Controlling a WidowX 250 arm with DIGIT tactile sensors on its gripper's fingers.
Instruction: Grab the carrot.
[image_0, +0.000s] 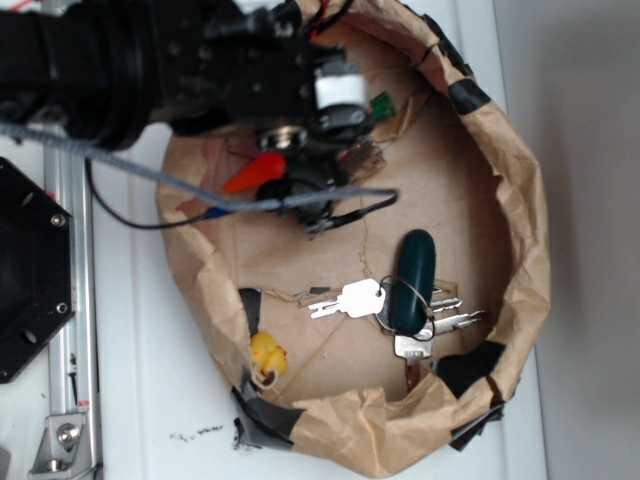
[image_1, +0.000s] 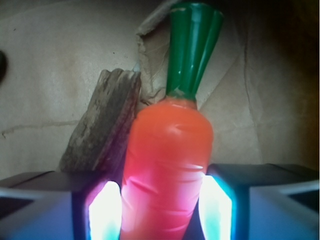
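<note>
Carrot (image_1: 167, 165) sits between the two pads of the gripper (image_1: 160, 210) in the wrist view, its orange body filling the gap and its green stem (image_1: 194, 47) pointing up and away from the camera. Both pads (image_1: 104, 210) press against the orange sides, so the gripper is clamped on the carrot. A rough brown chip, like a bit of bark or cork (image_1: 102, 125), lies just left of the carrot, leaning against it or very near it; whether they touch is hard to tell. Crumpled brown paper fills the background.

From the exterior view, the black robot arm (image_0: 130, 60) reaches in from the upper left over a round nest of brown paper (image_0: 520, 200), patched with black tape and resting on a white surface (image_0: 140, 350). The gripper (image_0: 300, 170) hangs over the upper left part of the nest, and the orange tip of the carrot (image_0: 250, 172) sticks out to its left, while the green stem end (image_0: 381, 104) shows on the other side. Whether the carrot is lifted off the paper is unclear. Lower in the nest, well apart from the gripper, lie a dark green oval key fob (image_0: 413, 280) with silver keys (image_0: 350, 298) on a ring. A small yellow duck (image_0: 266, 356) sits at the lower left rim.
</note>
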